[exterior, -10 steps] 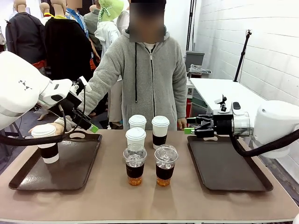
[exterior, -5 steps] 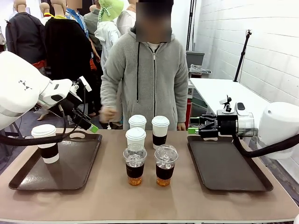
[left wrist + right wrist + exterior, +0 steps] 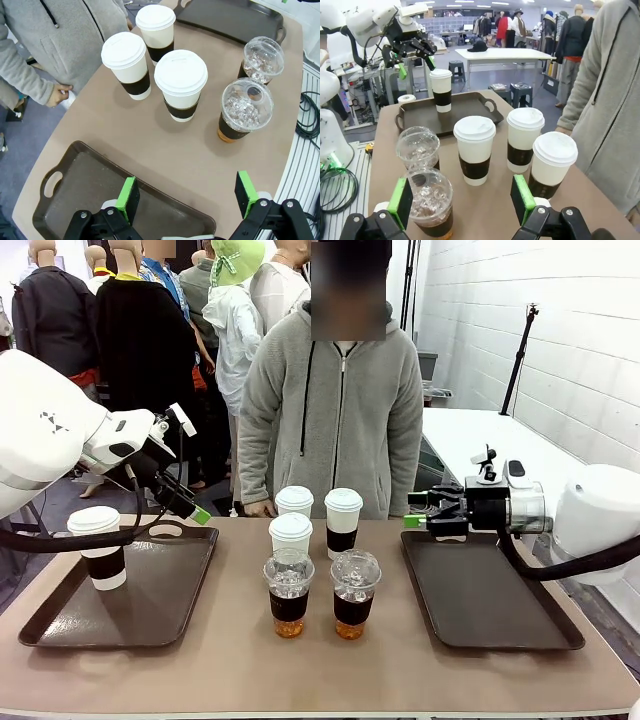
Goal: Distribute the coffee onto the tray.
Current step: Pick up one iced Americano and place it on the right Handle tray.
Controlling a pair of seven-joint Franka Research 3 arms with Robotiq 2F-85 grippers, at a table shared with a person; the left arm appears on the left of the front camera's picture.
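Looking across the light-brown table (image 3: 320, 672) in the front view, one white lidded paper cup with a black sleeve (image 3: 100, 545) stands upright at the far left corner of the dark brown left tray (image 3: 150, 625). Three more white lidded paper cups (image 3: 290, 533) and two clear dome-lidded cups of dark iced coffee (image 3: 289, 590) stand clustered on the table between that tray and the matching right tray (image 3: 480, 605). The left gripper (image 3: 190, 502) hangs above the left tray's far edge. The right gripper (image 3: 411, 510) hovers over the right tray's far left corner, pointing at the cluster with its green pads apart and nothing between them. A person in a grey hooded jacket (image 3: 335, 410) stands at the far side. In the left wrist view, the left gripper (image 3: 187, 195) shows its jaws spread wide and empty above the left tray (image 3: 75, 192), with the three paper cups (image 3: 181, 82) and the two iced coffees (image 3: 247, 110) beyond. In the right wrist view, the right gripper (image 3: 461, 200) is likewise spread and empty. The nearer iced coffee (image 3: 429, 200) stands just beside one pad. The paper cups (image 3: 474, 147) stand ahead, and the single cup (image 3: 441, 90) is on the left tray (image 3: 470, 107) farther off.
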